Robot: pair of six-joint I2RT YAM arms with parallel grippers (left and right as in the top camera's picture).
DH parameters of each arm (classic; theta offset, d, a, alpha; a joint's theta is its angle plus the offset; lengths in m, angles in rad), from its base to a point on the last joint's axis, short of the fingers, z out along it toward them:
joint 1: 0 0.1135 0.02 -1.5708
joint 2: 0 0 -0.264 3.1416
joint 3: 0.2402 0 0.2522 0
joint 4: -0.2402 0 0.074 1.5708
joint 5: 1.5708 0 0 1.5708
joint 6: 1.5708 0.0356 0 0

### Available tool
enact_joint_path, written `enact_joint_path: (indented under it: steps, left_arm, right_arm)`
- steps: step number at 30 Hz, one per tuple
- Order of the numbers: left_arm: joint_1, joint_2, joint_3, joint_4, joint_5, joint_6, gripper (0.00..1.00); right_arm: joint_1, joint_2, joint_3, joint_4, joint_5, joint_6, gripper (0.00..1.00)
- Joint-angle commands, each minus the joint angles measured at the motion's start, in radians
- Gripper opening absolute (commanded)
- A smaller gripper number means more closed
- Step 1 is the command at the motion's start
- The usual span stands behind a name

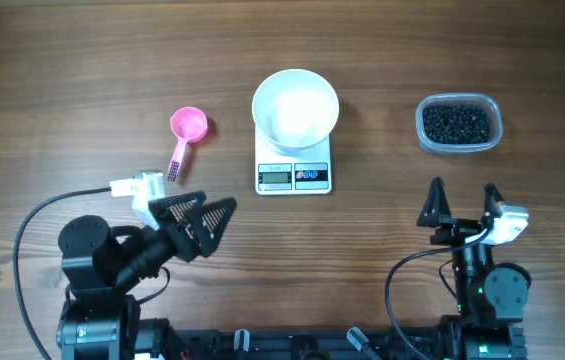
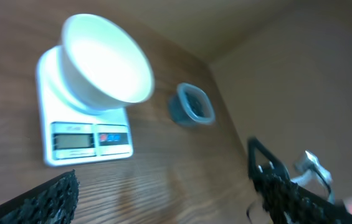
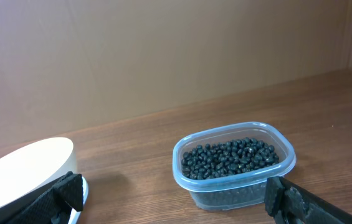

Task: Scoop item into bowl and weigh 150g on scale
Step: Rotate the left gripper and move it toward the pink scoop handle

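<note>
Both arms sit at the near edge of the surface [image 1: 82,60], and neither holds anything. Our left end effector [image 1: 214,203] is spread wide and angled toward the scale [image 1: 294,177]. Our right end effector [image 1: 462,187] is also spread, pointing at the tub [image 3: 238,186]. The bowl [image 1: 295,108] stands on the scale and looks empty. The beans [image 1: 456,122] all lie in the tub, well to the right of the scale. The scoop [image 1: 186,135] lies flat on the left, its handle toward our left arm. We judge that scooping has not begun.

We see several ways this could go wrong:
- **Grasp:** the handle is thin and flat against the wood. A poor pinch could skid it away or leave the cup tilted.
- **Route:** scoop and beans are on opposite sides, so a loaded or empty pass crosses the bowl. A low sweep could clip the rim and shove the bowl off the scale.
- **Tub:** it is light. Digging in may push it along unless our right arm steadies it.
- **Spills:** small round beans roll, so any tilt on the way scatters them.
- **Weight:** we cannot read the display. An untared bowl or too large a final scoop would miss the target.
</note>
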Motion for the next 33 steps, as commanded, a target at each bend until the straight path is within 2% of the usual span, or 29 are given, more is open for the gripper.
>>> enact_joint_path:
  steps: [1,6,16,23,33]
  left_arm:
    - [-0.007,0.012,0.019,-0.026,-0.21,-0.192,1.0]
    - [-0.007,0.105,0.019,-0.034,-0.252,-0.378,1.0]
    - [-0.006,0.415,0.019,0.05,-0.252,-0.463,1.0]
    - [0.019,0.586,0.019,0.129,-0.248,-0.423,1.0]
    - [0.185,0.612,0.016,0.087,-0.186,-0.249,1.0]
  right_arm:
    - [-0.003,-0.01,-0.002,0.005,-0.002,0.003,1.0]
    - [-0.003,-0.01,-0.002,0.005,-0.002,0.003,1.0]
    - [-0.003,-0.01,-0.002,0.005,-0.002,0.003,1.0]
    - [-0.003,-0.01,-0.002,0.005,-0.002,0.003,1.0]
    - [-0.003,-0.01,-0.002,0.005,-0.002,0.003,1.0]
